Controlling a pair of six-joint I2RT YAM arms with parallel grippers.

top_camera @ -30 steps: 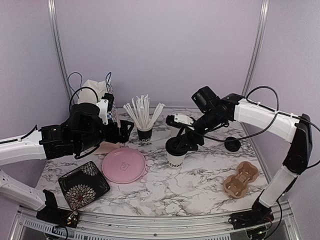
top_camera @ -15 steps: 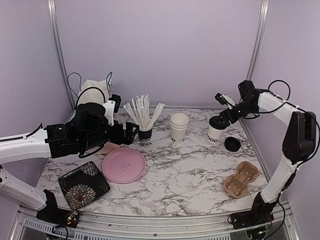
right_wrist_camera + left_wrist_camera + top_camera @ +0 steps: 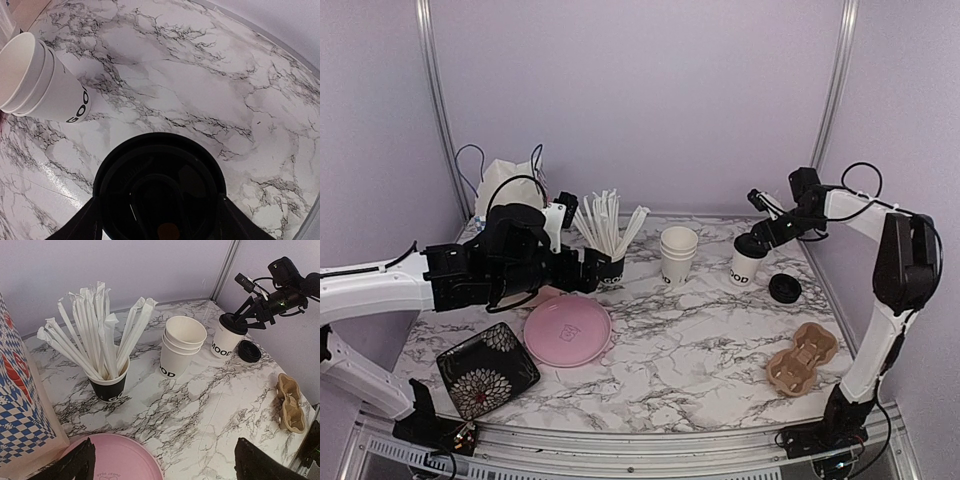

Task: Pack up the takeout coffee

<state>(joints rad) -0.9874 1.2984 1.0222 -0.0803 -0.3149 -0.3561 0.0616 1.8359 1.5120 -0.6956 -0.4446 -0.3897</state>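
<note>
Bag (image 3: 506, 178), white paper w/ a blue check side, stands at the far-left back of the marble table (image 3: 700, 370). L gripper (image 3: 583, 268) hangs in front of it, jaws spread wide w/ nothing between them. It points toward the black cup of wrapped straws (image 3: 609, 267) and stops just short of it.

Below the L arm, a black flower-print dish (image 3: 487, 368) sits near the front edge, w/ a pink plate (image 3: 567, 331) just beside it on the R. In the L wrist view the plate's rim lies between the 2 fingertips. The straw cup stands upright behind the plate.

Next along is a stack of 3 white cups (image 3: 678, 255), no lids, upright, lettering partly showing. Then comes the lidded cup (image 3: 747, 264), white w/ black lettering, near the back R of the table. R gripper (image 3: 753, 241) reaches it from the R and above, its 2 fingers (image 3: 82, 227) clamped on either side of the black lid. The cup's base looks down on the table, but can't tell for sure.

1 loose lid (image 3: 783, 288) lies flat just R of that cup, not touching it. Nearer the front R, well apart from the cups, a brown cardboard carrier (image 3: 802, 357) lies flat.
</note>
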